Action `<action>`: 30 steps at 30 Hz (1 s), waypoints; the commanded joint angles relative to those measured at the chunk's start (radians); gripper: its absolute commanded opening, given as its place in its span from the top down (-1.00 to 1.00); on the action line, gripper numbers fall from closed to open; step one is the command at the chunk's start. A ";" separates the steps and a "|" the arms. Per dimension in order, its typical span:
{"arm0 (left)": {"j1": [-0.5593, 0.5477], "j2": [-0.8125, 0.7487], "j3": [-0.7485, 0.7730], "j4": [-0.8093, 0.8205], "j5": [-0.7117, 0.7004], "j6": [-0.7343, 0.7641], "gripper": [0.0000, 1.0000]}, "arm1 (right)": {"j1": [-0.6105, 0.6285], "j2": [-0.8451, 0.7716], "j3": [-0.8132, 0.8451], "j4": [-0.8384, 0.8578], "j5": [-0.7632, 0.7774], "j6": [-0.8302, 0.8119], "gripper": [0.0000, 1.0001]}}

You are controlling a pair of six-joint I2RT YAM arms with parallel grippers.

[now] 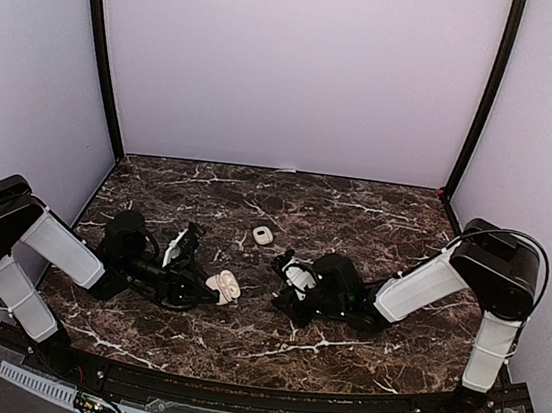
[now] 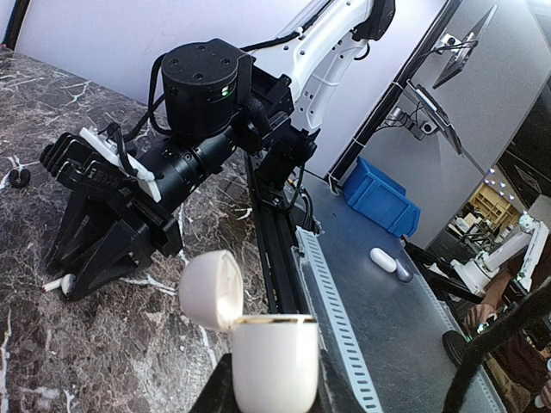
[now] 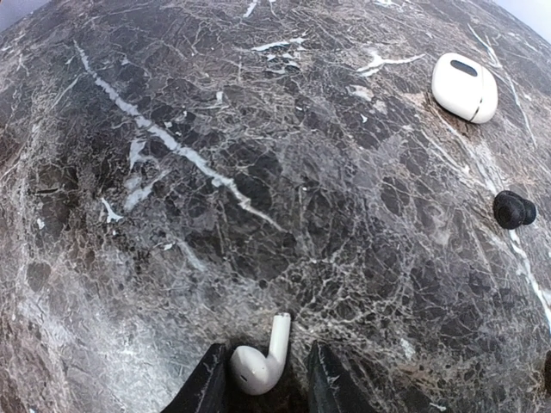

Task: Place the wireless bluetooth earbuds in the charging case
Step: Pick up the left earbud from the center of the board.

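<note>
The step in hand is picking up a white earbud (image 3: 256, 366). It lies on the bench (image 3: 258, 172) about midway between the side edges, nearer the near edge. The right fingers (image 3: 207, 387) stand apart on either side of it, and a gap shows beside its stem, so I judge it not yet clamped. The left fingers (image 2: 209, 399), mostly cut off, grip the charging case (image 2: 275, 366) just beside, lid open. The next move calls for closing squarely on the bud, lifting it, and lining its stem up with a well. The wells are hidden in the wrist views and too small to make out from above. A black bud (image 3: 514, 209) and a closed white case (image 3: 465, 86) lie toward the far edge.
</note>
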 commanded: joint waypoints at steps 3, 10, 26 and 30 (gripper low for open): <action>0.006 -0.002 0.013 -0.004 0.004 0.020 0.67 | 0.012 0.050 0.010 -0.067 0.035 -0.004 0.41; 0.006 0.000 0.018 -0.011 0.010 0.025 0.67 | 0.012 0.042 0.006 -0.063 0.033 -0.005 0.55; 0.006 0.033 0.040 -0.048 0.012 0.042 0.67 | 0.115 -0.120 -0.085 -0.048 0.123 -0.115 0.70; 0.006 0.050 0.046 -0.049 0.011 0.044 0.67 | 0.151 -0.169 -0.116 -0.021 0.147 -0.152 0.71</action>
